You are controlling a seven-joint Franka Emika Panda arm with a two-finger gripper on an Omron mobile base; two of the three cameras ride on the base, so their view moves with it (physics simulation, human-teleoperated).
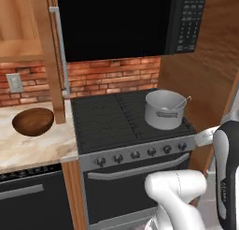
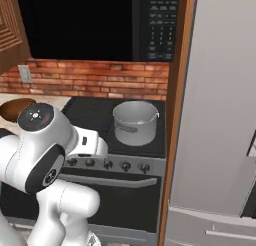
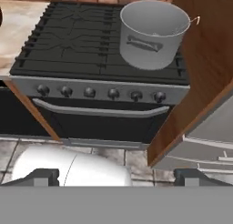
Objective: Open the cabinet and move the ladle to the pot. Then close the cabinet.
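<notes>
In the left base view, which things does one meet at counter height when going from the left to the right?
Wall outlet → wooden bowl → open cabinet door with its silver handle → black stove → pot with the ladle inside.

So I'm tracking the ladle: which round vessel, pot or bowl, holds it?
The steel pot on the stove; the ladle leans inside. The wooden bowl holds nothing.

- Pot (image 1: pixel 163 110): grey brushed steel, paler inside.
- Ladle (image 1: pixel 180 103): silvery-white.
- Cabinet (image 1: pixel 25 23): medium-brown wood, silver bar handle (image 1: pixel 59 49).
- Stove (image 1: pixel 126 124): black top and grates, grey knob panel, dark oven door.
- Bowl (image 1: pixel 32 121): dark brown wood.
- Wall (image 1: pixel 112 77): red-brown brick pattern, pale mortar lines.
- Countertop (image 1: pixel 32 147): beige marbled stone.
- Microwave (image 1: pixel 126 21): black.
- Fridge (image 2: pixel 220 105): light grey.
</notes>
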